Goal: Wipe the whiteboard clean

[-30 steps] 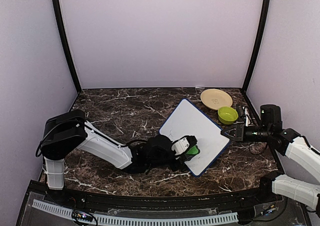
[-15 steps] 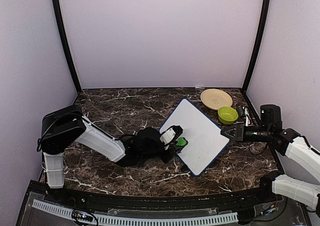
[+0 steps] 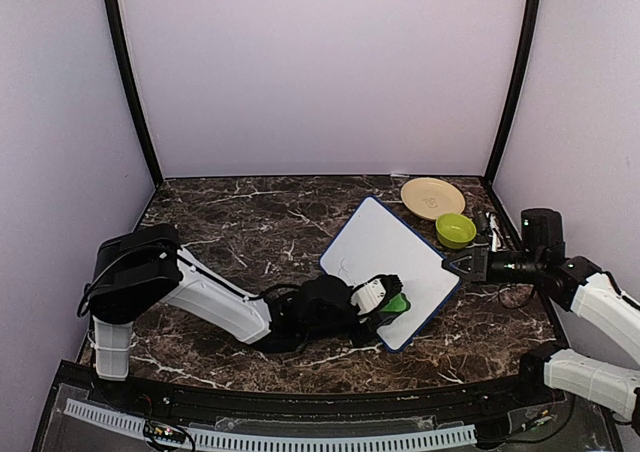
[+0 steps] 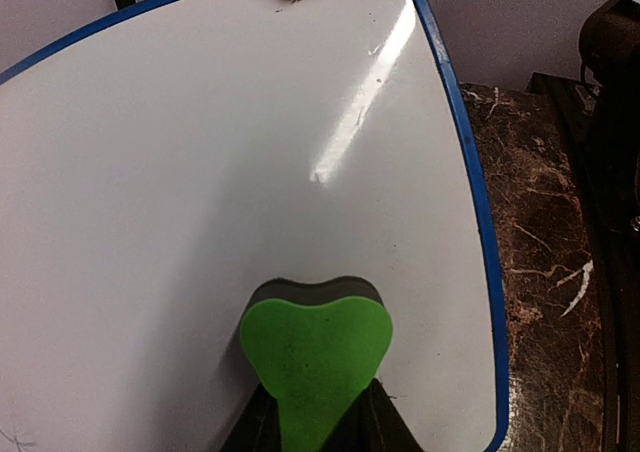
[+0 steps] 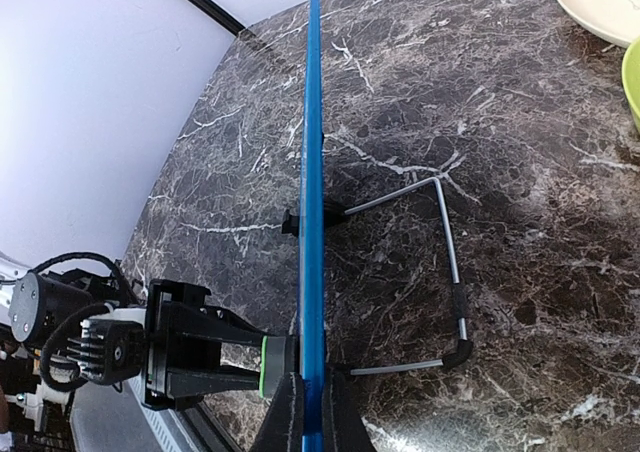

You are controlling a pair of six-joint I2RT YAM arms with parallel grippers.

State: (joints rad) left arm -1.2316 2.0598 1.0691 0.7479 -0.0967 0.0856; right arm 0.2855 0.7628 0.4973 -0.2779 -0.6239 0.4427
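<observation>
Two grippers are engaged. An eraser (image 4: 315, 347), pinched by the left gripper (image 4: 320, 424), is pressed against the whiteboard (image 3: 385, 247) near its front corner. The whiteboard, toward the right edge of the surface (image 3: 230, 222), is clamped by the right gripper (image 5: 310, 412).

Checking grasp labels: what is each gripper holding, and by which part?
The left gripper clamps the green eraser by its narrow end, pad against the whiteboard. The right gripper pinches the whiteboard by its blue frame.

The left arm (image 3: 215, 304) and right arm (image 3: 605, 307) are glossy white shells between chunky black joints. Thin black cable (image 3: 268, 294) loops near the left tool (image 3: 390, 302), whose body is white.
</observation>
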